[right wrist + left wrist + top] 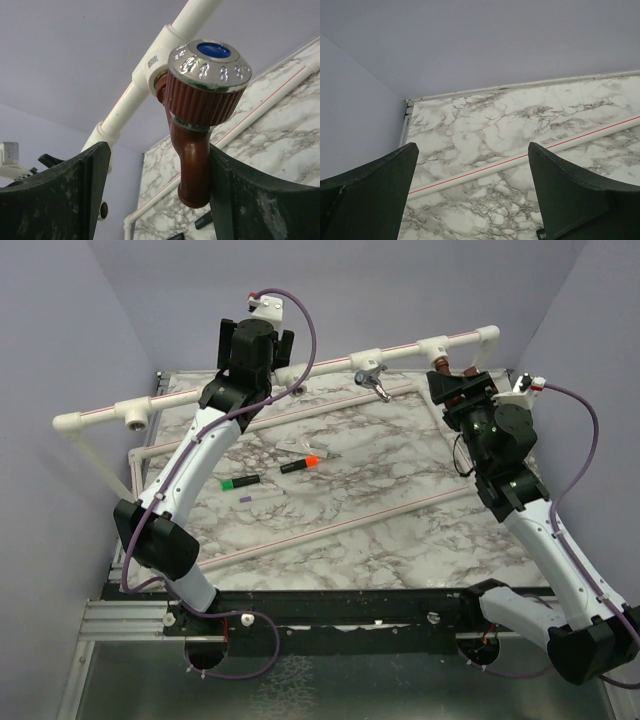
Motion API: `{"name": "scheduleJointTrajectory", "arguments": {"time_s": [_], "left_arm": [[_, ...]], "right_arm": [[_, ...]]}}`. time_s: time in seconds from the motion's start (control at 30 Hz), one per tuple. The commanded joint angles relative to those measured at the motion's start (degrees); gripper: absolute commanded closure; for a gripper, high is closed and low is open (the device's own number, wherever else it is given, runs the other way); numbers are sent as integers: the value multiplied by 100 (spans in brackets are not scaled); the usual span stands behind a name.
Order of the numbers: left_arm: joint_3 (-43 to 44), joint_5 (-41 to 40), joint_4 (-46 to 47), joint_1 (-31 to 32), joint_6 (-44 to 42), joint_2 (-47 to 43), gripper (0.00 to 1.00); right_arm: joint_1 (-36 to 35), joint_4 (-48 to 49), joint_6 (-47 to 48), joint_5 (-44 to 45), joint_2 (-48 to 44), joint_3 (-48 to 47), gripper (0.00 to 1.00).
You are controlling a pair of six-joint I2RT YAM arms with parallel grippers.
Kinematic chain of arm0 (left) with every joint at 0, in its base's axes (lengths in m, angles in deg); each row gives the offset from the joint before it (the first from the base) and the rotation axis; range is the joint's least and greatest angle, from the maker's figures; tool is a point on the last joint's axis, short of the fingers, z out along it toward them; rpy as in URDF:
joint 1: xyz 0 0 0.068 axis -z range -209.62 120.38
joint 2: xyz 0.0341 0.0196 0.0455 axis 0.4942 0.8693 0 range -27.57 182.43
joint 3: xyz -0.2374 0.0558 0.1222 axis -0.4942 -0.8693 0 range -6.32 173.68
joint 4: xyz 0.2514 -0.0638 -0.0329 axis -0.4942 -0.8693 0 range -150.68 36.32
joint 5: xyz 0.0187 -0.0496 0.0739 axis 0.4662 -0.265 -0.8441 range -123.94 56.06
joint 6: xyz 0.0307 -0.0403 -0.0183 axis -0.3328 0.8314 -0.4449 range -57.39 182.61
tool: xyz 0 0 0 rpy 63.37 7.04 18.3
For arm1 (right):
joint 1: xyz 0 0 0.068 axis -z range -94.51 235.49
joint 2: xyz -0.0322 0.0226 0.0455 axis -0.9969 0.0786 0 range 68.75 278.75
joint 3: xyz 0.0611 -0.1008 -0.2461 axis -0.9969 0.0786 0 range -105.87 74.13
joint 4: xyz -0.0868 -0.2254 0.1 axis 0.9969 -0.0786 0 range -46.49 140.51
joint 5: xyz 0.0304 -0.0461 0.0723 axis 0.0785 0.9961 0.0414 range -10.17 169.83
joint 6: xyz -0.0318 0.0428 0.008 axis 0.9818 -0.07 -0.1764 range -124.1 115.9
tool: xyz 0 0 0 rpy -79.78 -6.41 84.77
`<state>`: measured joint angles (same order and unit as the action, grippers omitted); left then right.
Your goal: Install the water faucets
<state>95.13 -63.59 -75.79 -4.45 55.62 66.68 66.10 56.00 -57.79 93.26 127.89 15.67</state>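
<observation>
Well forward, the right gripper point(157, 167) straddles the copper faucet point(200, 102), jaws released; the left gripper point(472, 167) hovers raised, spread wide

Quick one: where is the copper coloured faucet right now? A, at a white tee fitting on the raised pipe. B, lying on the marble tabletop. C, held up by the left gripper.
A: the copper faucet hangs at a white tee fitting on the raised pipe, between the parted fingers of the right gripper.
</observation>
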Motion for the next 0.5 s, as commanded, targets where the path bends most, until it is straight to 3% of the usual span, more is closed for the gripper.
{"name": "scheduleJointTrajectory", "arguments": {"time_s": [0.0,0.23,0.47], "left_arm": [[-283,959,-74,401,459,207,8],[-361,876,-60,401,406,157,8],[-413,823,-48,401,364,154,8]], "right_arm": [[-196,-508,424,-420,-375,-34,23],[-188,-1213,1177,-15,-782,79,22],[-192,-1731,2826,-247,-1149,-60,22]]}}
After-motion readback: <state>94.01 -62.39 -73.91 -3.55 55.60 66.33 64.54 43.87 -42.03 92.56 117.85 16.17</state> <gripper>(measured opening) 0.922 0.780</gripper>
